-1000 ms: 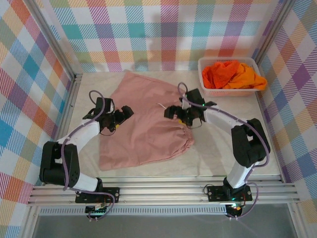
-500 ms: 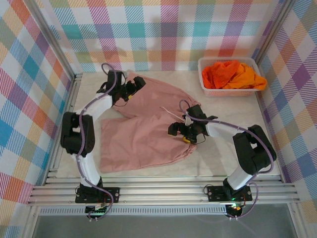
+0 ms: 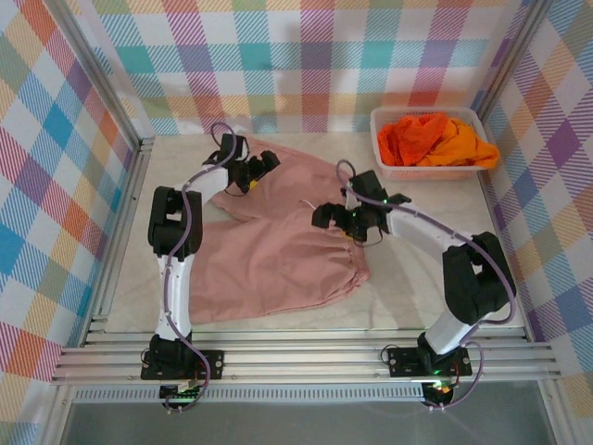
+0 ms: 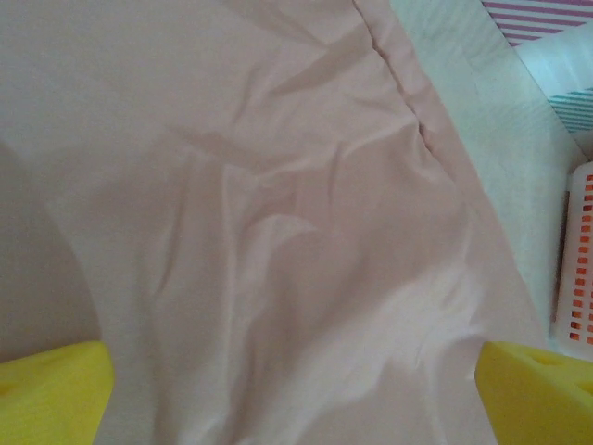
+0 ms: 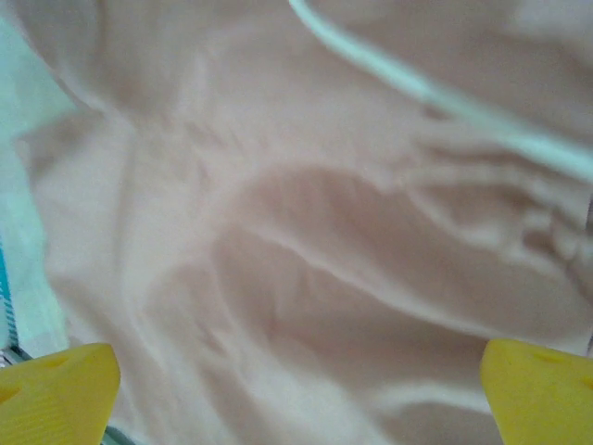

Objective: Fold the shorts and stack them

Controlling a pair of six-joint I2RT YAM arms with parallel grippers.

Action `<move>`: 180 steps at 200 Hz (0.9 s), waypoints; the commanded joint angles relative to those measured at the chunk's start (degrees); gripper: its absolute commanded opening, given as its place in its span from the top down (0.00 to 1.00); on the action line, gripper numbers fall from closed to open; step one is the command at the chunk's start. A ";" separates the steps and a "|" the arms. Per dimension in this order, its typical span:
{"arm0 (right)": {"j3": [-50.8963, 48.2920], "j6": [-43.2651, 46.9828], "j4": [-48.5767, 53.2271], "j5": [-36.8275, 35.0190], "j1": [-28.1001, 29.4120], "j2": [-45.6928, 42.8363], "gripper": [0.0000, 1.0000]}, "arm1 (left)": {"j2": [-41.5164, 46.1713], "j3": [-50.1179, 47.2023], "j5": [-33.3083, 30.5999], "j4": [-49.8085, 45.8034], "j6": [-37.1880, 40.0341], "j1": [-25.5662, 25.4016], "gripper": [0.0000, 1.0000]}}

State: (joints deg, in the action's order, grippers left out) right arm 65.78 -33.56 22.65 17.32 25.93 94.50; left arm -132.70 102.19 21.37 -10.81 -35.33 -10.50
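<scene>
The dusty pink shorts (image 3: 269, 246) lie spread on the table, gathered waist toward the right. My left gripper (image 3: 262, 166) hangs open over their far left corner; in the left wrist view its yellow fingertips (image 4: 51, 389) frame bare pink cloth (image 4: 278, 204). My right gripper (image 3: 335, 221) stands open above the waistband, and its wrist view shows wrinkled pink fabric (image 5: 306, 278) and the white drawstring (image 5: 445, 97) between the yellow fingertips (image 5: 537, 389). Nothing is gripped. The bright orange shorts (image 3: 415, 135) and the yellow-orange shorts (image 3: 466, 146) lie bunched in the basket.
The white mesh basket (image 3: 384, 167) stands at the far right corner, and its wall (image 4: 579, 278) shows at the right edge of the left wrist view. Plaid walls close in the table on three sides. Bare tabletop (image 3: 435, 269) lies right of the pink shorts.
My left arm has swung from the shorts' left side up to their far corner. My right gripper dipped toward the near side, then came back over the waistband. Both stayed open.
</scene>
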 commanded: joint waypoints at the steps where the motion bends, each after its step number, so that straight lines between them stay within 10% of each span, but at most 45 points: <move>1: 7.20 3.19 3.62 -2.01 -2.52 5.03 0.01 | 0.30 -1.10 -0.80 0.12 0.88 2.42 0.00; 115: 55.87 6.16 18.00 -3.48 -8.04 45.22 0.01 | 3.34 -9.92 2.77 9.28 -0.96 9.45 0.00; 180: 75.05 2.73 26.47 -7.81 -12.75 57.08 0.01 | 24.86 -20.41 -1.94 6.63 -0.66 9.44 0.00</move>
State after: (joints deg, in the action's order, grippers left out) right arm 138.58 -28.34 43.48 12.60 15.86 149.32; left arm -119.85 85.71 22.28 -2.79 -35.81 -1.41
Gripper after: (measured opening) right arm 0.994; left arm 0.998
